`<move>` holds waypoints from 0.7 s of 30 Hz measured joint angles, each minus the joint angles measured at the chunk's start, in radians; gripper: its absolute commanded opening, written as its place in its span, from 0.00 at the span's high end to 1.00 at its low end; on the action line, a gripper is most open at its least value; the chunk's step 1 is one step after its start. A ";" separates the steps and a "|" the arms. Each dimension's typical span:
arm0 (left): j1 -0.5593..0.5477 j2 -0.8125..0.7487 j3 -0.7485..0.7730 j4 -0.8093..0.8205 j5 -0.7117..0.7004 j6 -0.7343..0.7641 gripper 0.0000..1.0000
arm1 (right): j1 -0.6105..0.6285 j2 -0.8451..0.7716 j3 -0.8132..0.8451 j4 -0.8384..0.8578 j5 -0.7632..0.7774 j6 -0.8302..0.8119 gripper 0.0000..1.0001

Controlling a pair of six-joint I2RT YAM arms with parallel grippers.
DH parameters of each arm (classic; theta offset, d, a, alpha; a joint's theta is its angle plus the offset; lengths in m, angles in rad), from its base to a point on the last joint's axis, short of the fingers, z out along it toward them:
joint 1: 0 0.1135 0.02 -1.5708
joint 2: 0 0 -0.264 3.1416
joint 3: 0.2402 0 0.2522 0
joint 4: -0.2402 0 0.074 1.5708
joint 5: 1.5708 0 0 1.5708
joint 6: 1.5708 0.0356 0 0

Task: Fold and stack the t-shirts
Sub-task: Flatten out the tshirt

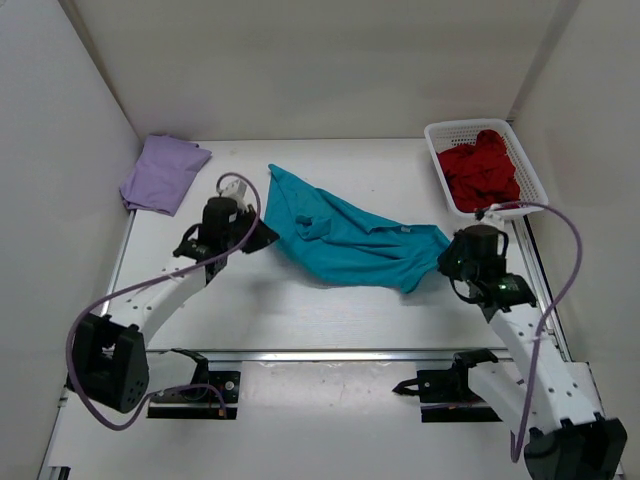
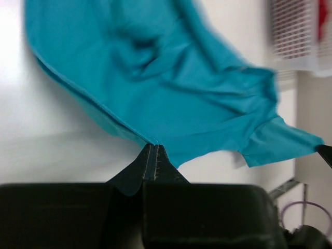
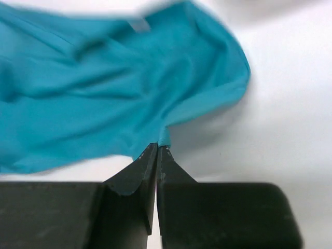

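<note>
Holding teal shirt point(image 1: 350, 240) left of basket point(image 1: 436, 160), hanging slack: left jaws pinched shut on far hem, right jaws on corner nearest basket. Best: pull apart evenly, lower flat, smooth bunched middle before folding.

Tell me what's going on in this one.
Both arms are working the teal shirt: the left gripper is shut on its left edge, the right gripper on its right end, holding it between them across the table. The lavender shirt lies at the far left, seemingly folded. The red shirt sits crumpled in the basket.
</note>
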 measured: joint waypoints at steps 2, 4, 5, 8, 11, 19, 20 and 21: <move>0.005 0.014 0.122 -0.040 0.026 0.014 1.00 | 0.007 -0.053 0.120 -0.065 0.014 -0.018 1.00; 0.032 -0.004 0.233 -0.058 0.068 0.019 1.00 | 0.014 -0.081 0.271 -0.124 0.032 -0.042 1.00; 0.069 -0.024 0.278 -0.057 0.100 0.016 1.00 | 0.019 -0.085 0.344 -0.152 0.042 -0.052 1.00; 0.251 -0.109 0.354 -0.035 0.198 -0.019 1.00 | 0.065 -0.062 0.609 -0.223 0.079 -0.102 1.00; 0.474 -0.185 0.407 -0.027 0.290 -0.077 1.00 | 0.118 0.011 0.886 -0.256 0.103 -0.158 1.00; 0.597 -0.172 0.585 0.003 0.402 -0.143 1.00 | 0.173 0.284 1.304 -0.246 0.068 -0.294 1.00; 0.597 -0.156 0.585 0.003 0.401 -0.140 1.00 | 0.143 0.335 1.318 -0.235 0.025 -0.306 1.00; 0.592 -0.132 0.585 -0.002 0.393 -0.135 1.00 | 0.117 0.383 1.316 -0.221 -0.009 -0.313 1.00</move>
